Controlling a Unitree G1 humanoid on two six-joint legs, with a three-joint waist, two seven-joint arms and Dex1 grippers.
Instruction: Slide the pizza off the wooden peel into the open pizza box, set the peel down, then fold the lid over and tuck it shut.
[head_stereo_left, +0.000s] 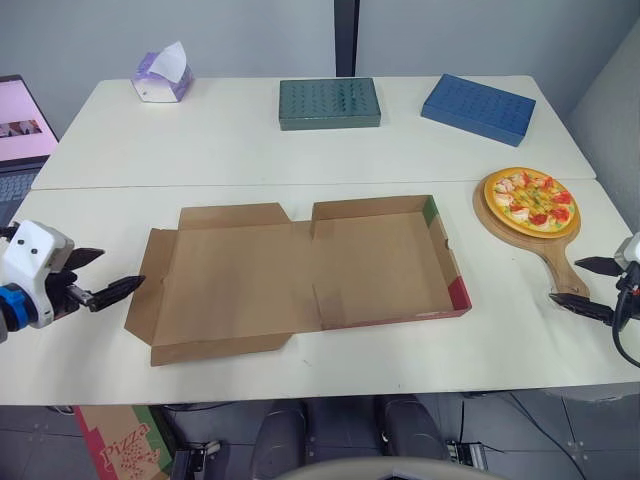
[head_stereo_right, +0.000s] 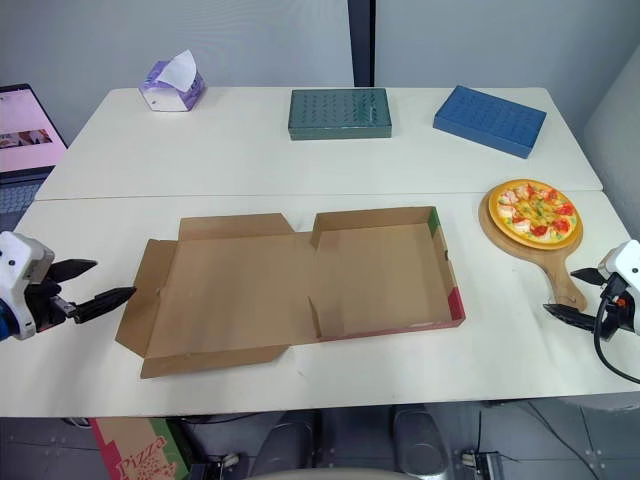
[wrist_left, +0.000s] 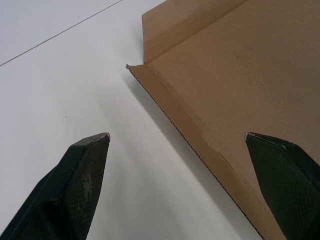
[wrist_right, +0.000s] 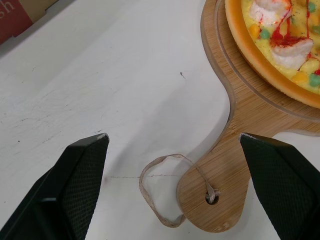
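Head views: the pizza (head_stereo_left: 531, 201) is lying on the wooden peel (head_stereo_left: 560, 262) near the table's (head_stereo_left: 250, 140) right edge, just right of the open pizza box (head_stereo_left: 380, 270), whose lid (head_stereo_left: 230, 275) is lying flat to the left. A tissue box (head_stereo_left: 162, 78), green box (head_stereo_left: 329, 103) and blue box (head_stereo_left: 478, 108) are standing far off, probably obstructing nothing. Left wrist view: the left claw (wrist_left: 176, 135) is gaping wide, empty, straddling the lid's left flap edge. Right wrist view: the right claw (wrist_right: 173, 135) is gaping wide, empty, facing the peel's handle end, where a cord loop (wrist_right: 160, 190) is trailing. The peel is looking stiff and the pizza apt to slip, so the handle is offering the best hold.
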